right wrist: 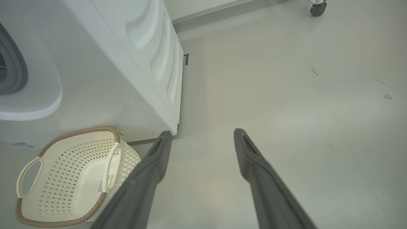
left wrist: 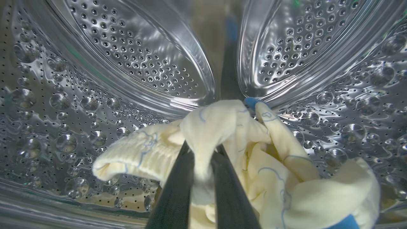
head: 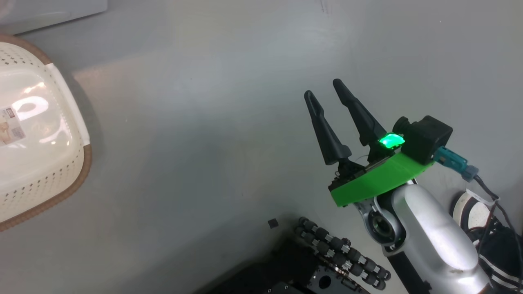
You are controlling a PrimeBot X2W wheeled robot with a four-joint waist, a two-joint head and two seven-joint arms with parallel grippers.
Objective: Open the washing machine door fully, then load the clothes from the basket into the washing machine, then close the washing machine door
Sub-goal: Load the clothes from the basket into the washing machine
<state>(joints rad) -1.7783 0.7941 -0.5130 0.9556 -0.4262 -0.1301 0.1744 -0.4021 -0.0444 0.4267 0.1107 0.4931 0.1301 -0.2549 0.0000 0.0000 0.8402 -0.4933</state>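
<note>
Now, inside the shiny steel perforated drum [left wrist: 63, 105] of the big white front-loading washing machine [right wrist: 95, 79], the left gripper [left wrist: 203, 152] has its two long dark fingers [left wrist: 176, 190] drawn narrow. A fold of the soft pale yellow clothes [left wrist: 286, 171] with thin blue line prints is pinched between them. The rest of the bundle spreads to both sides of the fingers, in front of the dimpled drum wall. Whether it rests on the steel or hangs from the grip, I cannot tell. A small bright blue piece [left wrist: 252, 102] shows at the top of the bundle.

The right gripper [head: 323, 87] is outside the machine, above the pale grey floor [head: 204, 143]. Its fingers stand wide apart, with bare floor seen between them. A small green light [head: 390, 141] glows at their base, above a flat green plate [head: 380, 179].

The small cream plastic rectangular basket [right wrist: 63, 178], with perforated sides and a brown woven-look rim, stands on the floor just before the lower front of the machine, near a blue label [right wrist: 22, 145]. A sticker [head: 10, 124] lies on its glossy floor. The basket is well apart from the right gripper. Part of the grey rubber seal [right wrist: 14, 73] shows at the left edge of the right wrist view.
</note>
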